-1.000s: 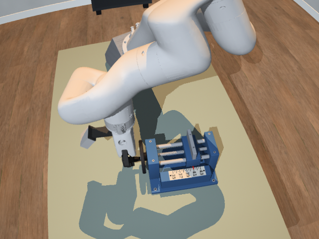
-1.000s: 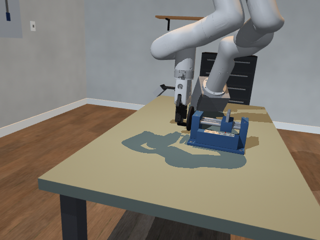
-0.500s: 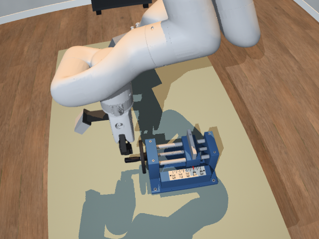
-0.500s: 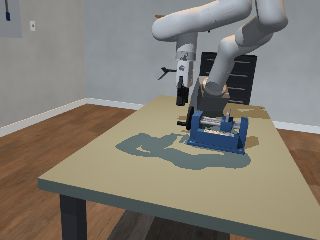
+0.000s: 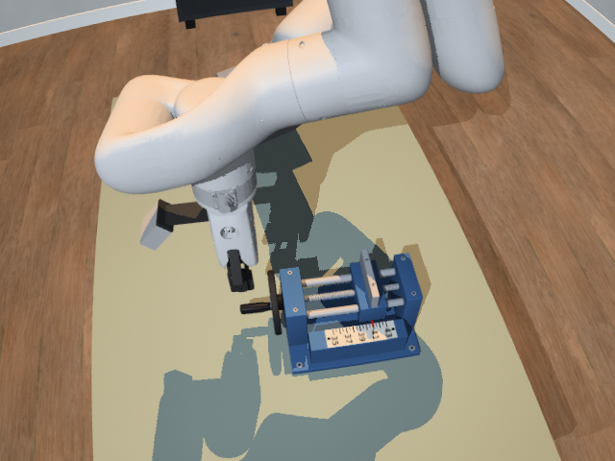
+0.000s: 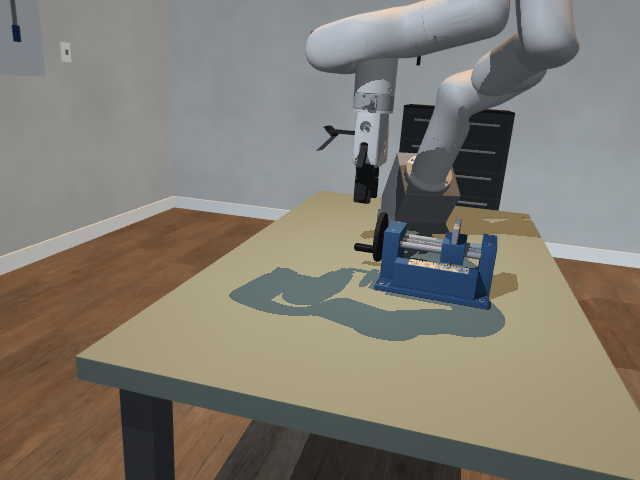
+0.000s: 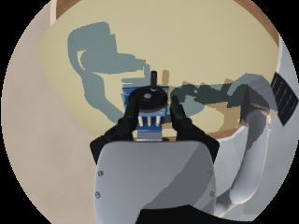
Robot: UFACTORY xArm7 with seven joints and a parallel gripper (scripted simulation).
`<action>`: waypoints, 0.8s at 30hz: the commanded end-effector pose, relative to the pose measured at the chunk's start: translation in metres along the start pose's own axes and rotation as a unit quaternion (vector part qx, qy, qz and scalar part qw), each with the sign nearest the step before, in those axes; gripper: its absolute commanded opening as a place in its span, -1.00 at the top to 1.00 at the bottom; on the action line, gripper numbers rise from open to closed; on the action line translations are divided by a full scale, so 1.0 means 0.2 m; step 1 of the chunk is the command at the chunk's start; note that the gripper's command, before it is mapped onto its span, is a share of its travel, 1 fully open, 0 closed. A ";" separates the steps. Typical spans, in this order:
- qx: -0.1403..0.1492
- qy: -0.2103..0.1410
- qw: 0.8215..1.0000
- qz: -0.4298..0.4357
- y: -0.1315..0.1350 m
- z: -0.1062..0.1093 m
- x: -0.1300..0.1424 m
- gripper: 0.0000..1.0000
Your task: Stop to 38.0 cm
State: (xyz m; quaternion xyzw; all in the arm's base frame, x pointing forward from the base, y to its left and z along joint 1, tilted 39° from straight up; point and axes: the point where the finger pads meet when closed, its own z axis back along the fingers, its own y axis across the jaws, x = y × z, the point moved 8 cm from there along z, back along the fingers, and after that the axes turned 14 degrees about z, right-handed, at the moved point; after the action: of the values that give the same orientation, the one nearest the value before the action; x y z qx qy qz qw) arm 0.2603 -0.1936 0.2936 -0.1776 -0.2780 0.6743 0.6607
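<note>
The jaws (image 5: 242, 286) (image 6: 365, 198) stand partly open with nothing between them, pointing down above the crank handle (image 5: 255, 307) (image 6: 363, 247) (image 7: 154, 79) and apart from it. That handle sticks out sideways from the handwheel (image 5: 274, 303) (image 6: 381, 236) (image 7: 140, 100), away from the blue frame (image 5: 294, 298) (image 6: 393, 237) (image 7: 126, 98), which leaves room for a finger on either side of it.

The frame sits on the bench (image 5: 149, 322) (image 6: 310, 372) (image 7: 187, 47) on a wide, bolted-looking base, presumably so that turning the wheel does not shift the whole thing. The stop (image 5: 369, 279) (image 6: 456, 232) (image 7: 149, 135) is carried on the rods (image 5: 332, 311) (image 6: 423, 249) (image 7: 149, 121), nearer the end away from the wheel. Its red pointer (image 5: 373, 323) (image 6: 450, 265) stands over the scale (image 5: 354, 336) (image 6: 429, 265) so the setting can be read from above; it looks close to 41, though the marks are too small to be sure of the fraction.

So the setting seems too high, and the stop needs to travel towards the wheel, to midway between 37 and 39. The half-open, raised posture would suit another grip on the handle; coming down off-line could knock the wheel and spoil the setting.

Gripper (image 5: 241, 287) (image 6: 365, 198) (image 7: 154, 103) had risen off the crank handle (image 5: 256, 307) (image 6: 363, 247) (image 7: 153, 79); a second back it was down at it. Most of the climb came in the first half second, then a slight further rise. From above, gripper had shifted toward 12 o'clock, baring the handle. Forearm (image 5: 173, 154) (image 6: 382, 38) swung toward 11 o'clock in the top view, covering more of the base. Exterior view: shadow (image 5: 213, 411) (image 6: 392, 325) (image 7: 93, 42) stretched farther toward 9 o'clock.
</note>
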 end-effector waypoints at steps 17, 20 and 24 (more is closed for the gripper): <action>-0.001 0.002 1.000 0.000 -0.36 0.07 0.07 -0.13; -0.001 0.002 1.000 0.000 -0.36 0.07 0.07 -0.13; -0.001 0.002 1.000 0.000 -0.36 0.07 0.07 -0.13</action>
State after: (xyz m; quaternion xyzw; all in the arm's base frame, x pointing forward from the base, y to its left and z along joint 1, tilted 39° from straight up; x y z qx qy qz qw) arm 0.3078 -0.1832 0.3487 -0.1783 -0.2776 0.6741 0.6608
